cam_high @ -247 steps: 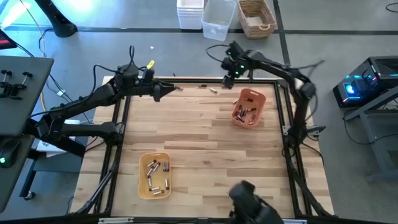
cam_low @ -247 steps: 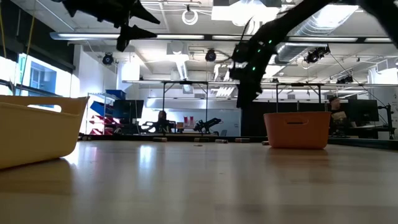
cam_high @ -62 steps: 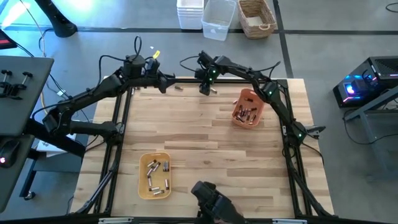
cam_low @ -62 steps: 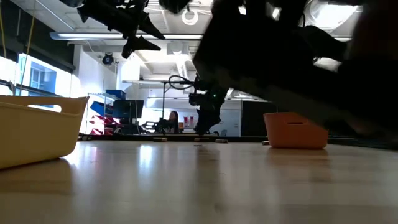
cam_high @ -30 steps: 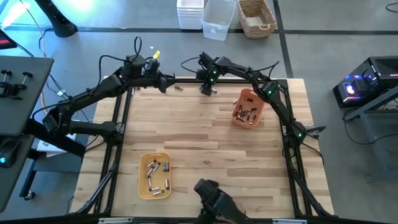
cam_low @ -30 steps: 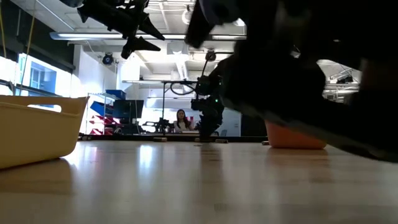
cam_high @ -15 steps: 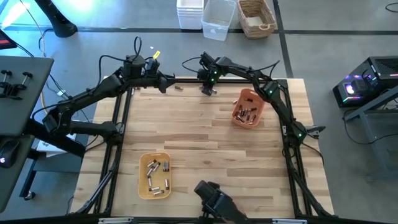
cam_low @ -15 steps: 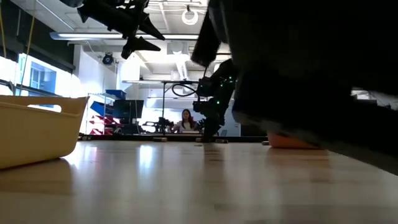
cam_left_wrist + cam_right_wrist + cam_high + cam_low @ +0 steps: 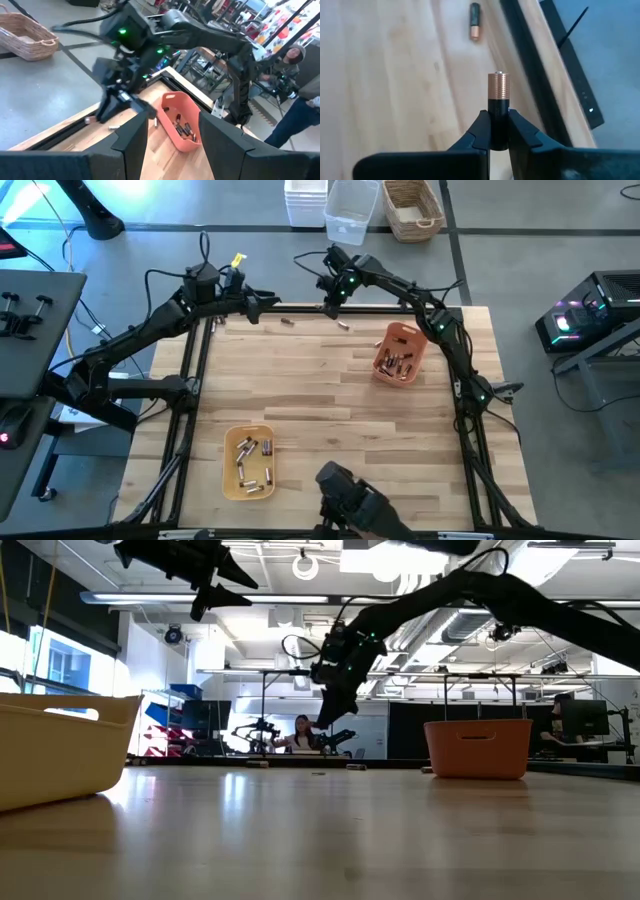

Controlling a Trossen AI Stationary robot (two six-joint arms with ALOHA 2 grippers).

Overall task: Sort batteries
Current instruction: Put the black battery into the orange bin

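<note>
My right gripper (image 9: 331, 306) hangs above the table's far edge, shut on a black and copper battery (image 9: 498, 97). Two more batteries (image 9: 343, 325) (image 9: 287, 323) lie on the wood nearby; one of them (image 9: 475, 21) shows past the held one. My left gripper (image 9: 270, 301) hovers open and empty, high over the far left; its fingers (image 9: 131, 135) frame the other arm. An orange tray (image 9: 400, 352) at the right and a yellow tray (image 9: 248, 461) near the front left each hold several batteries. My right gripper pinches the battery's black end (image 9: 498, 116) between its two fingertips (image 9: 479, 131). The battery lies in line with the fingers, and its copper end (image 9: 498, 85) sticks out beyond them. The fingers slant downward. The battery is lifted clear of the table.
Black frame rails (image 9: 300, 308) run along the table's edges. Bins and a wicker basket (image 9: 412, 208) stand on the floor beyond the far edge. A dark device (image 9: 345, 500) sits at the near edge. A person (image 9: 295, 75) stands beyond the table's right side.
My right gripper has risen from the tabletop at the far edge, carrying a battery clear of the wood. My left gripper has shifted a little toward the far edge and up. The dark shape that blocked the low view is gone.
</note>
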